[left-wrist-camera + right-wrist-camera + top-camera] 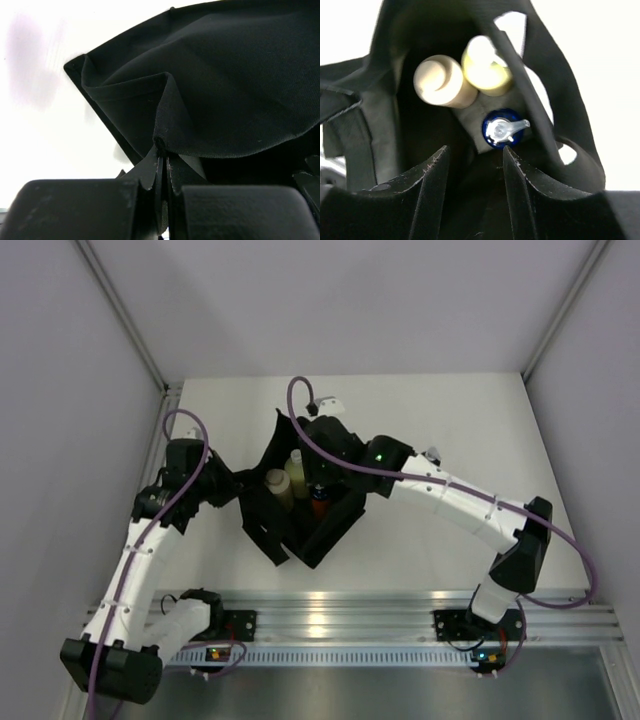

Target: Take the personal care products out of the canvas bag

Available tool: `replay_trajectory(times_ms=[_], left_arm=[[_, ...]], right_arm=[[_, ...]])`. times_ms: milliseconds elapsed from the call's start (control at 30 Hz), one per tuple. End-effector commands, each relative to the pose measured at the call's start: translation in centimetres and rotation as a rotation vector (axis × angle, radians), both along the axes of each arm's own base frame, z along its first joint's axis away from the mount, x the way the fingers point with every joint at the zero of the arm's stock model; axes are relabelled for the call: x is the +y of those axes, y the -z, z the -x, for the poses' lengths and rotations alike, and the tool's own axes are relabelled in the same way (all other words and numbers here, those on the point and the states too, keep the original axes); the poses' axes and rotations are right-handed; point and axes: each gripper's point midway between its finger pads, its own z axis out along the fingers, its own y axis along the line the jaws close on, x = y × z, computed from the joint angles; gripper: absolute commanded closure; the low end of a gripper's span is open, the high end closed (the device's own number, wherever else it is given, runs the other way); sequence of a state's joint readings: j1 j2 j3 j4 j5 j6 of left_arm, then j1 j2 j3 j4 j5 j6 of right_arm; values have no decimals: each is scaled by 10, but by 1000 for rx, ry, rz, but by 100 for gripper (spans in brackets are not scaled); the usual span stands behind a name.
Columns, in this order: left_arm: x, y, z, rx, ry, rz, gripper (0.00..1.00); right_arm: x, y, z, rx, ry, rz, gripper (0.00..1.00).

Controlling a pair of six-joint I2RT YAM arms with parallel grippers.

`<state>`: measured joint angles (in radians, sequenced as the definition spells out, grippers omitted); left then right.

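Note:
The black canvas bag [300, 515] stands open at the table's middle. My left gripper [236, 490] is shut on a fold of the bag's left rim [165, 115]; its jaws [162, 150] pinch the fabric. My right gripper [320, 472] hangs open over the bag's mouth, its fingers [436, 165] apart and empty above the inside [473, 156]. Inside stand a beige cream-capped bottle [440, 80], a pale yellow-green bottle [485, 65] and a bottle with a dark-blue top and a pale pump [502, 129], which looks orange from above [318, 506]. Another bottle stands on the table at the right, mostly hidden behind my right arm.
A bag handle strap [520, 85] runs across the mouth just right of the bottles. The white table [450, 420] is walled by grey panels at left, back and right. An aluminium rail [340, 620] with both arm bases runs along the near edge.

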<state>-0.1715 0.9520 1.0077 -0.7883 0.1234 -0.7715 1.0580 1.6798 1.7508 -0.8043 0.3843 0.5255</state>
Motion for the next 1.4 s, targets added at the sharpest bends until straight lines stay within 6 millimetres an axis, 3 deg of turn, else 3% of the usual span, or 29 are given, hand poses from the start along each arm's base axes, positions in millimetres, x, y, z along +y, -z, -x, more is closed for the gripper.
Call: replay_trajectory(times_ms=[0, 300, 667, 900, 1367], left_arm=[[-9, 15, 6, 54, 57, 2, 100], [-19, 9, -3, 21, 45, 53, 100], [-17, 12, 7, 17, 28, 67, 100], [-18, 10, 9, 4, 44, 63, 100], [-22, 17, 13, 28, 78, 70, 100]], right_arm=[[-14, -1, -7, 32, 238, -59, 51], [-11, 48, -12, 151, 361, -58, 38], [-28, 71, -34, 148, 512, 5, 37], [-25, 94, -30, 206, 518, 52, 37], [-12, 98, -43, 181, 501, 76, 44]])
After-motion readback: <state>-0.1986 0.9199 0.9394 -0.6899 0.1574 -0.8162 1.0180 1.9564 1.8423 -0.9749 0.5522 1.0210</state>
